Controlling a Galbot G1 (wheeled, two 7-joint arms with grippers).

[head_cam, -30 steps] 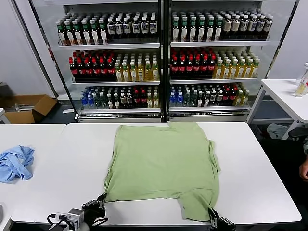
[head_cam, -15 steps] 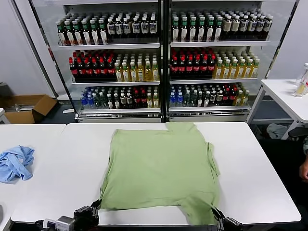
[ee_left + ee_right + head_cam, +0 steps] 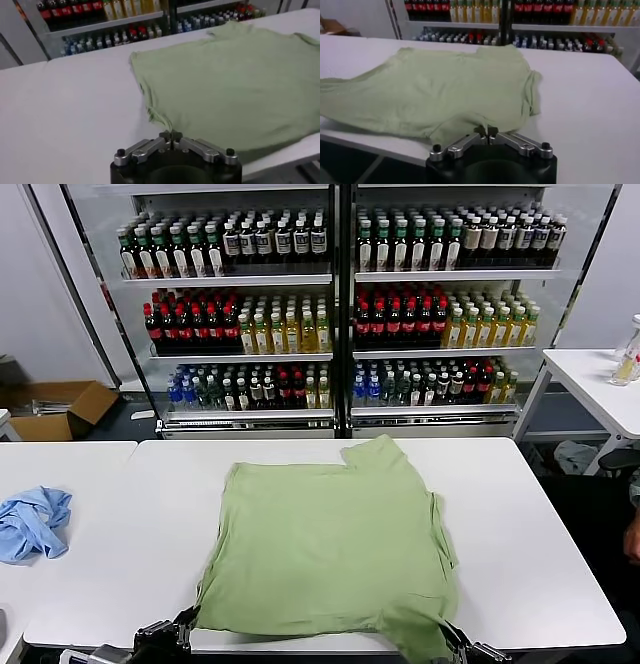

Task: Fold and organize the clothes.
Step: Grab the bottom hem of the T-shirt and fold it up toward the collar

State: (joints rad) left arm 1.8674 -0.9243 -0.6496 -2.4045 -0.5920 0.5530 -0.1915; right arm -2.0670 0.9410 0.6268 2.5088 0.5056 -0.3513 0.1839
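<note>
On my wrist cameras each claw looks the same: the left claw (image 3: 171,135) and right claw (image 3: 487,131) have a rounded black housing, two silver metal linkage bars, and small black screws at the outer ends.

we find a white tabletop (image 3: 540,524) carrying one light green shirt (image 3: 330,554), spread plain side up. its near edge reaches the tabletop's front edge, and one near corner droops just over it. the shirt's far edge reaches the back edge only at its right part. a second white tabletop (image 3: 90,484) adjoins on the left side, and a crumpled sky-blue cloth (image 3: 32,522) lies on it, well apart from the shirt.
</note>
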